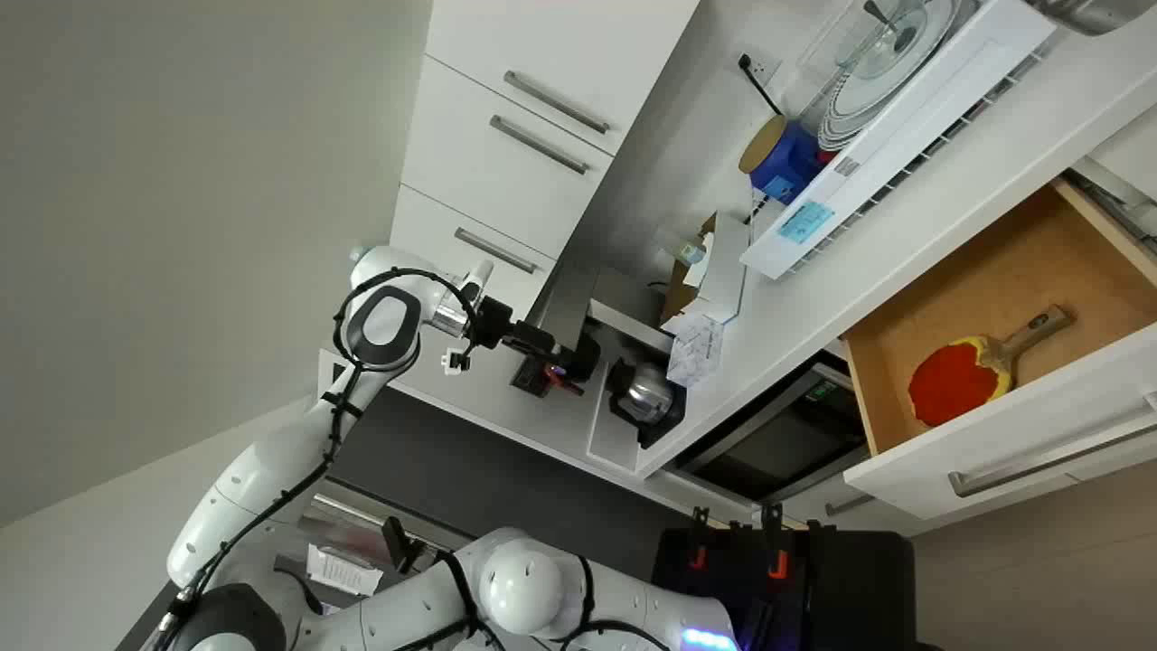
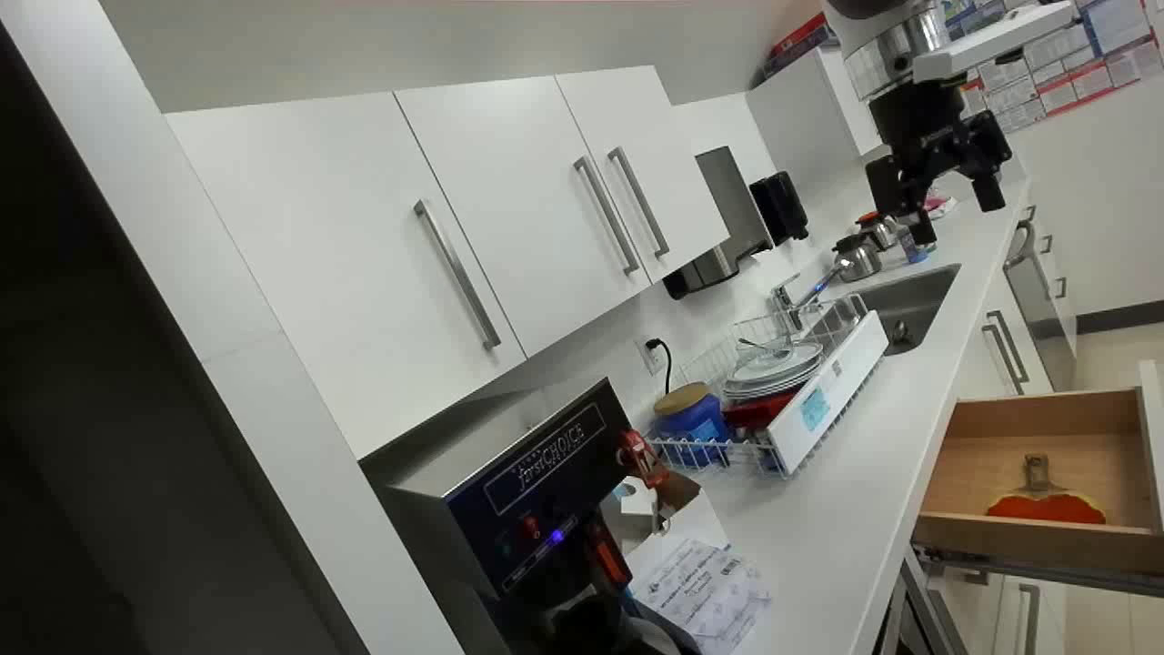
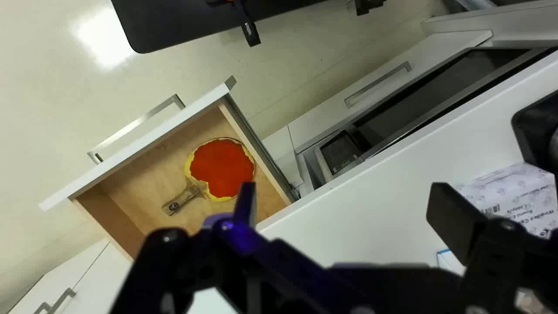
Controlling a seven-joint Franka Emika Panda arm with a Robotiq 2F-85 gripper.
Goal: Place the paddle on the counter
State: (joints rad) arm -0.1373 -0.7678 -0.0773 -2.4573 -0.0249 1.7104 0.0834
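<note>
Claw (image 3: 344,209) spread wide; paddle (image 3: 222,168) lying in pulled-out drawer (image 3: 139,187).

In an exterior view we see white cupboards (image 2: 582,246) with metal handles (image 2: 456,276) and, further away, a pale wall (image 2: 1118,209) where papers (image 2: 1059,50) hang. In the wrist view we notice a bright patch of light (image 3: 104,39) on the cream floor (image 3: 43,109), near an open drawer (image 3: 139,185).
</note>
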